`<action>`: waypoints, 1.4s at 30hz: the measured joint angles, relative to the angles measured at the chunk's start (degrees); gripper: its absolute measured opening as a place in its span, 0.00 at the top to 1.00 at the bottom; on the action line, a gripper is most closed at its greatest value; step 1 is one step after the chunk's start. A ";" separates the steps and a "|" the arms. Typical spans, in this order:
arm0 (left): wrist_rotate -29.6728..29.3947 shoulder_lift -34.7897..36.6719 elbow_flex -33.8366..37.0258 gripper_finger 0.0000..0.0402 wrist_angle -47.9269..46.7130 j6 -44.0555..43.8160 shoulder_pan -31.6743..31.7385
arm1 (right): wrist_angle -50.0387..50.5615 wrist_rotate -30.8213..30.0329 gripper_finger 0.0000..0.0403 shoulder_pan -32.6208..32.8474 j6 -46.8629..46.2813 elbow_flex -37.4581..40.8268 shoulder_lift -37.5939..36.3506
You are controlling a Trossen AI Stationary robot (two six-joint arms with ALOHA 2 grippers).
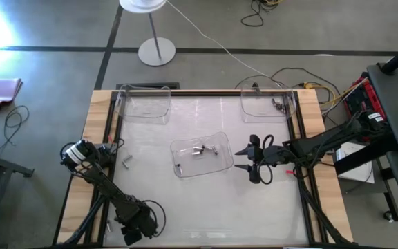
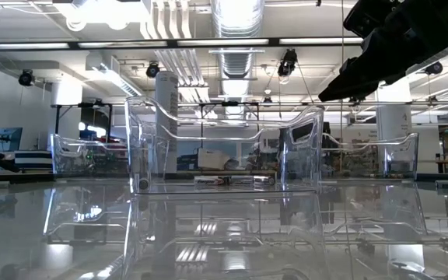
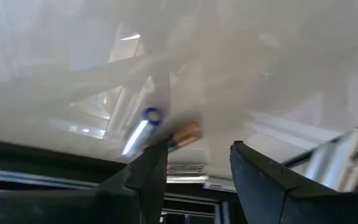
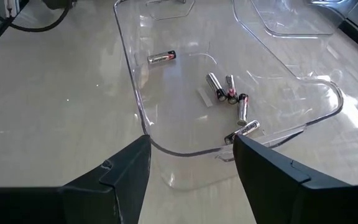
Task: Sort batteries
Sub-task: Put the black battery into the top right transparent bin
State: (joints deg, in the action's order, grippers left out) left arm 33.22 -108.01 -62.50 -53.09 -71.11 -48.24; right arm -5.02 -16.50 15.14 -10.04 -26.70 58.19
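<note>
**Right gripper parked at the middle tray, batteries still piled up**

The pale, glossy table top (image 1: 206, 207) is taken up mostly by three clear plastic trays. Two are set along the far edge: the far-left tray (image 1: 144, 105) looks empty, and the far-right tray (image 1: 267, 104) has a few small dark bits in one corner that can't be made out. The middle tray (image 1: 200, 155) is where most of the small silvery-grey cylindrical batteries (image 4: 232, 93) are found: a loose cluster of four, some touching or crossed, plus one lying apart (image 4: 161, 57) nearer the other end.

The right gripper (image 1: 256, 160) is held just beside the middle tray's rim, fingers spread wide with nothing between them. The left gripper (image 1: 88, 151) is down at the table's left edge; its fingers (image 3: 151, 174) are parted, and a battery (image 3: 143, 127) is seen just ahead of them, not gripped. A couple more loose batteries (image 1: 126, 162) lie on the table close by.

What could go wrong, as a guess: the clustered cells overlap, so two could easily be pinched together, or one squirted sideways since they're round and slick. The tray is light and clear, so a finger catching its wall could shove the whole thing.
</note>
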 joint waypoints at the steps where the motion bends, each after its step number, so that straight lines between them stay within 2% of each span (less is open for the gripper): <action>1: -0.38 0.00 0.08 0.61 -0.64 0.00 -0.12 | 0.00 0.01 0.45 0.00 0.00 0.00 0.00; 10: -1.32 -0.04 1.19 0.61 -0.88 0.37 -0.80 | 0.04 0.01 0.45 0.00 0.00 0.00 0.00; 16: -3.79 -0.60 1.99 0.63 -0.53 4.62 -1.05 | 0.02 0.01 0.46 -0.01 -0.01 0.00 0.00; 19: -2.17 -2.52 1.98 0.70 -0.95 8.83 -0.93 | 0.02 0.01 0.45 0.00 0.00 0.00 0.00; 26: 2.21 -7.35 1.44 0.96 -2.50 15.09 -0.69 | 0.02 0.01 0.45 -0.02 0.84 0.00 -0.03; 30: 1.96 -8.43 -0.53 0.96 -4.45 15.12 -0.66 | 1.01 0.02 0.46 -0.02 3.59 -1.20 -0.83; 34: -3.10 -8.55 -5.26 0.97 -9.34 15.79 -1.06 | 4.17 0.01 0.45 -0.02 5.38 -4.10 -1.25; 36: -7.93 -8.66 -8.20 0.97 -11.36 15.78 -1.12 | 4.76 0.01 0.45 -0.02 6.57 -4.87 -1.21; 39: -16.84 -8.63 -12.58 0.98 -11.92 13.78 -1.13 | 4.35 0.01 0.45 -0.02 7.15 -5.18 -1.07; 42: -30.06 -8.41 -17.17 0.98 -8.99 11.24 -1.08 | 4.31 0.01 0.46 -0.02 7.13 -5.05 -1.05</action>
State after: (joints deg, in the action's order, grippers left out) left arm 3.16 -116.42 -79.66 -62.09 -59.88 -49.32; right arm -0.71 -16.49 15.11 -2.92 -31.74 57.14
